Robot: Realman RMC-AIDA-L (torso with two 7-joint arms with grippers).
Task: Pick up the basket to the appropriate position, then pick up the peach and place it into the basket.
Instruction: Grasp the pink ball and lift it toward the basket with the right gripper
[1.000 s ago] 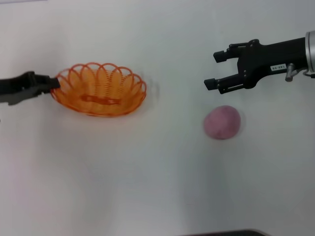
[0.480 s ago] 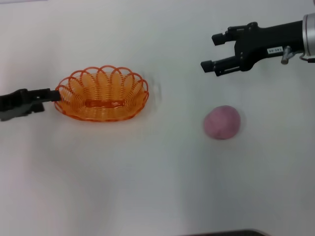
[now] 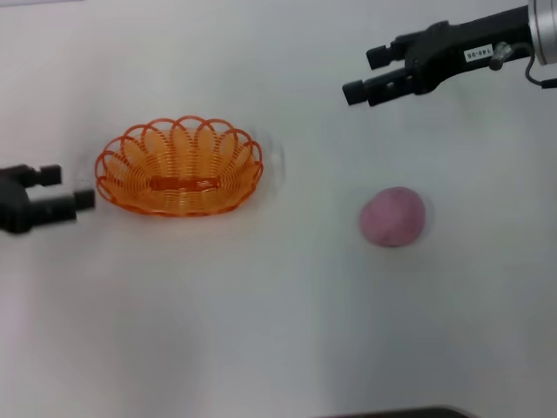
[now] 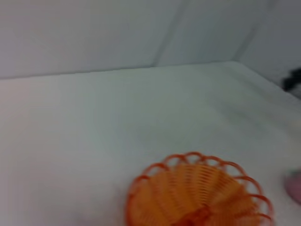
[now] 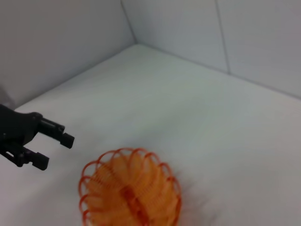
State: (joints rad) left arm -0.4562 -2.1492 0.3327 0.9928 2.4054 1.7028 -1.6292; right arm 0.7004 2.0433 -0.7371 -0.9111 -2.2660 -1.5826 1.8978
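The orange wire basket (image 3: pixel 179 166) stands flat on the white table, left of centre; it also shows in the left wrist view (image 4: pixel 197 193) and the right wrist view (image 5: pixel 130 193). The pink peach (image 3: pixel 392 216) lies on the table to the right, apart from the basket; its edge shows in the left wrist view (image 4: pixel 294 186). My left gripper (image 3: pixel 68 187) is open and empty, just left of the basket's rim, no longer touching it; it also shows in the right wrist view (image 5: pixel 54 148). My right gripper (image 3: pixel 367 73) is open and empty, above and behind the peach.
The white table (image 3: pixel 261 305) spreads all round, with white walls behind it in the wrist views. A dark edge (image 3: pixel 400 412) shows at the bottom of the head view.
My left gripper has let go of the basket's rim and drawn back to the left. The basket has settled flat. My right gripper has moved up and away from the peach.
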